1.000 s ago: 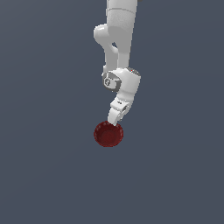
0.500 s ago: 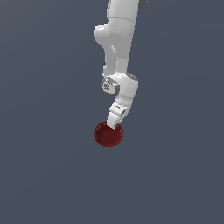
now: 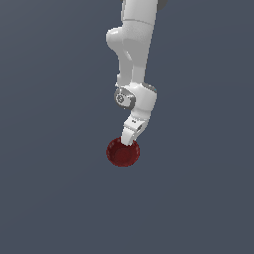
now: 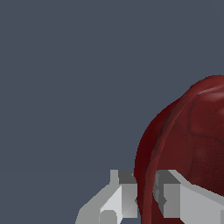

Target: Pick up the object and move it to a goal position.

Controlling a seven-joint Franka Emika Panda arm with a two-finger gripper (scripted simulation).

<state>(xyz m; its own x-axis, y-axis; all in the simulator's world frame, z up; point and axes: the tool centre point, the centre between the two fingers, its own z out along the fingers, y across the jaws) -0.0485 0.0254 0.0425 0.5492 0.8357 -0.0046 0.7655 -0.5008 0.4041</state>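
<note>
The small round dark red bowl (image 3: 123, 153) sits in the middle of the exterior view, just below the white arm. My gripper (image 3: 128, 141) reaches down onto the bowl's upper rim. In the wrist view the bowl (image 4: 188, 144) fills the corner, and its thin rim wall passes between my two grey fingers (image 4: 124, 192). The gripper (image 4: 145, 194) is shut on that rim, one finger on each side. The gripper's white end shows in front of the bowl's upper rim in the exterior view.
A plain dark grey-blue ground (image 3: 49, 198) surrounds the bowl on all sides. No other objects or edges show in either view.
The arm's wrist has lowered and shifted slightly toward the bowl. The bowl has stayed in the same spot.
</note>
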